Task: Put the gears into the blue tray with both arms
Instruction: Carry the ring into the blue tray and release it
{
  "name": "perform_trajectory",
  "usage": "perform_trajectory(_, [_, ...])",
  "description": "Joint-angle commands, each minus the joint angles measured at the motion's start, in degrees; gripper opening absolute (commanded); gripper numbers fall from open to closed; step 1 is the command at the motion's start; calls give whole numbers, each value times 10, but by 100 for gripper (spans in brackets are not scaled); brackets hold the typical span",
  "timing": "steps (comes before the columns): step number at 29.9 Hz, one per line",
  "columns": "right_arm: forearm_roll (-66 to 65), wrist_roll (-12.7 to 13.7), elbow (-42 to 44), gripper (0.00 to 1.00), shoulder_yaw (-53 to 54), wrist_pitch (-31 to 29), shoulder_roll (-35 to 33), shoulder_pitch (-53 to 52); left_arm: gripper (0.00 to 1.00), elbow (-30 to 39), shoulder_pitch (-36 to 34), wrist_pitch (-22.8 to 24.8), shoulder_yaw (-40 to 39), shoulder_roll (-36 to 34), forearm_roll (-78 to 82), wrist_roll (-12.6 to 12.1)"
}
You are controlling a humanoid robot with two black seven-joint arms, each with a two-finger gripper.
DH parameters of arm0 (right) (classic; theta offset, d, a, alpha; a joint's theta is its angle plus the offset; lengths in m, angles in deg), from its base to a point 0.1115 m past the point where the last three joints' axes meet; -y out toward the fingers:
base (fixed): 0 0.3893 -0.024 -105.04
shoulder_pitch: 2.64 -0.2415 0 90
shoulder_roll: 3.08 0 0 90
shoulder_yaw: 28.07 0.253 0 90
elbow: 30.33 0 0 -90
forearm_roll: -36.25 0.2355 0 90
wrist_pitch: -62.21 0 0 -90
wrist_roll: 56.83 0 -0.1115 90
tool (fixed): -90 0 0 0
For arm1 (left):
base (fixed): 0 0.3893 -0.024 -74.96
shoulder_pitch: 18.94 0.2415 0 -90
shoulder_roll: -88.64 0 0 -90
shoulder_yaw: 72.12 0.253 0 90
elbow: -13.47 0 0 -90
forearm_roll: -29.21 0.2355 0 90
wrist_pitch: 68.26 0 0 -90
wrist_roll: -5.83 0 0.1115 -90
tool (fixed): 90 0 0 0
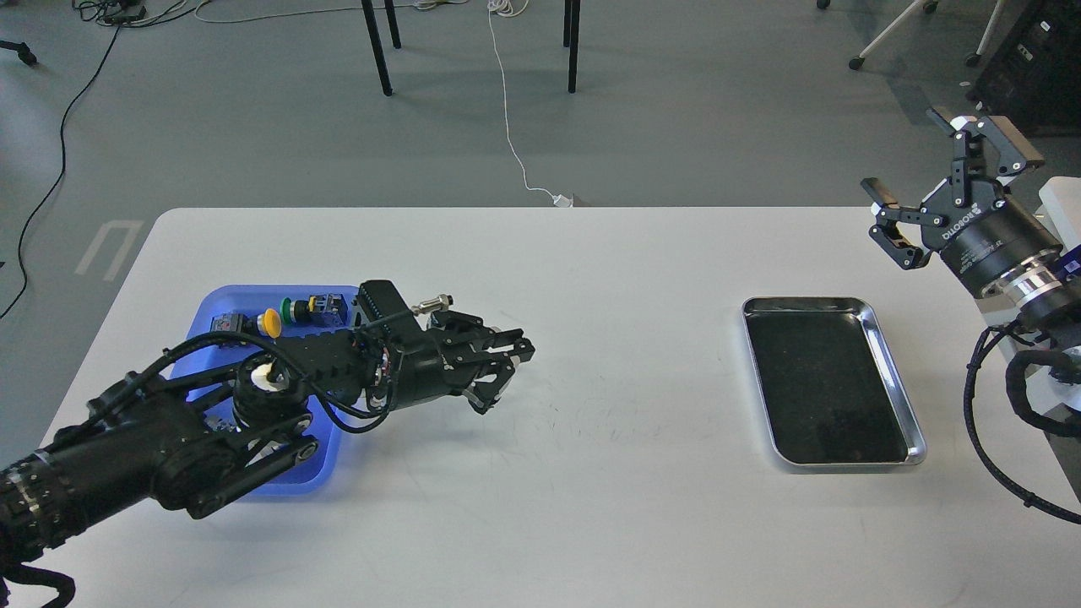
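1. i can't pick out any gears in this view; the steel tray (832,382) at centre right shows only a dark inside, and anything that small lying on black would be lost to me.
2. the blue tray (221,306) sits at lower left of the frame, mostly hidden under my left arm. along its far rim i see push-button switches (291,314) with yellow, green and blue parts. whether gears already lie in it i cannot tell.
3. my left gripper (504,370) reaches just past the tray's right edge, low over the bare table, fingers close together; i cannot tell whether it is clenched or whether it has anything in it.
4. my right gripper (925,181) is raised at the upper right of the frame, well apart from both trays, fingers spread wide and holding nothing.
5. my read: this is between carries. the next move is probably my left gripper going back over the blue tray.
6. the white table (591,473) is lightly scuffed. beyond it, a grey floor (676,127), black chair legs (376,46) and a white cable (507,110) in the upper frame.
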Motion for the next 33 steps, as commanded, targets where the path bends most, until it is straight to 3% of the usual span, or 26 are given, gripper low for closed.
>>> perform_trajectory(1, [0, 0, 0, 96, 1, 0, 0, -2, 22, -16, 2, -7, 6, -84, -71, 14])
perform_trajectory(5, [-1, 0, 0, 96, 1, 1, 5, -3, 23, -45, 20, -7, 19, -144, -84, 52])
perform_trajectory(18, [-2, 0, -5, 96, -2, 2, 2, -14, 30, -80, 75, -9, 32, -146, -83, 50])
perform_trajectory(20, [-2, 0, -5, 96, -2, 2, 1, -14, 37, -81, 75, -10, 37, -146, -84, 50])
perform_trajectory(23, [-3, 0, -5, 96, -2, 2, 0, -14, 71, -81, 74, -12, 37, -142, -85, 50])
perform_trajectory(24, [-2, 0, -5, 96, -2, 2, 0, -13, 75, -81, 73, -14, 37, -142, -85, 50])
perform_trajectory(29, [-2, 0, -4, 96, -1, 2, 1, -13, 83, -81, 67, -17, 22, -143, -98, 47])
perform_trajectory(33, [-4, 0, 9, 98, 5, 5, 5, -30, 92, -81, 46, -16, -32, -142, -267, 45])
